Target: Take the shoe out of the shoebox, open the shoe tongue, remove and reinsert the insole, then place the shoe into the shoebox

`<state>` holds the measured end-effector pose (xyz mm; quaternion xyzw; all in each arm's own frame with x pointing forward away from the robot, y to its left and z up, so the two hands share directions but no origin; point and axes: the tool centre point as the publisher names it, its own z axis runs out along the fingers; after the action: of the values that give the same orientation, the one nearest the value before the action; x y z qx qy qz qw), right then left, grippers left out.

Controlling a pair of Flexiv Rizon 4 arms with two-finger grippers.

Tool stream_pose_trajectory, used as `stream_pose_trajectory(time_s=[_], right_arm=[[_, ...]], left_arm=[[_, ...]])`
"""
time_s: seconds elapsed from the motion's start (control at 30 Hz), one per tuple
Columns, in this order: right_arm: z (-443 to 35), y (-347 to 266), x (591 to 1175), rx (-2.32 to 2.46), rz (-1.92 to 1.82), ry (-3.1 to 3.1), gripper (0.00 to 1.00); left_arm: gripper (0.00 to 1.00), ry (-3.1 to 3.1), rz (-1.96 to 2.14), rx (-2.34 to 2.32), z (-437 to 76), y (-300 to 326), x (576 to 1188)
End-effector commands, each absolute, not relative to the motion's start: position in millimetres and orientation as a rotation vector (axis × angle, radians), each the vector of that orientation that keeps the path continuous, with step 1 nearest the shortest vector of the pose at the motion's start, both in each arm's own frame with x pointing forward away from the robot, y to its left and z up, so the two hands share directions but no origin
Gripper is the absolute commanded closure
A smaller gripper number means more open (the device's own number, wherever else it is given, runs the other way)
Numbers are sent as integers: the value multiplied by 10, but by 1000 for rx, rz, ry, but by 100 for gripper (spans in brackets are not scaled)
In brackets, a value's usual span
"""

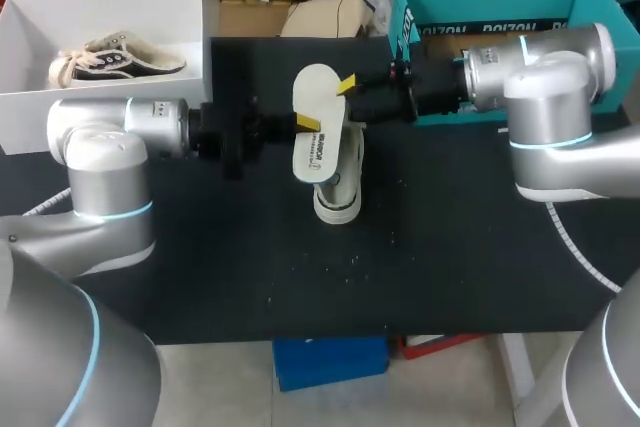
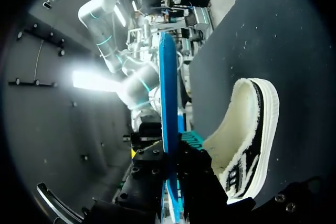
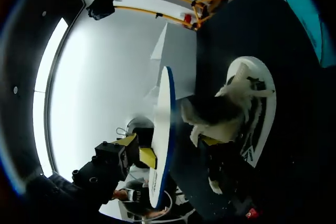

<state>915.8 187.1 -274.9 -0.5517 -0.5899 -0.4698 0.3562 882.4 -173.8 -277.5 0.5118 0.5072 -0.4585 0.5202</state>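
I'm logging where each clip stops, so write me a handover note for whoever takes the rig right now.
Left tool: shut on the insole, held above the shoe.
Right tool: at the insole's far end; opening to let go.
Shoe: on the black table, under the insole.
Done: shoe out, insole removed.
Left: reinsert the insole, then box the shoe.

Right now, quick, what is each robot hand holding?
Left gripper: jaws closed on the insole.
Right gripper: opening, letting go of the insole.
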Motion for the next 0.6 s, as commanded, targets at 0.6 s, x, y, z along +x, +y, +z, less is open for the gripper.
stream_pose_trajectory(time_s=[0.6], right_arm=[[-2490, 1381, 8656, -1749, -1163, -1944, 0]], left_arm=[[100, 1629, -1027, 1386, -2844, -1589, 8079]])
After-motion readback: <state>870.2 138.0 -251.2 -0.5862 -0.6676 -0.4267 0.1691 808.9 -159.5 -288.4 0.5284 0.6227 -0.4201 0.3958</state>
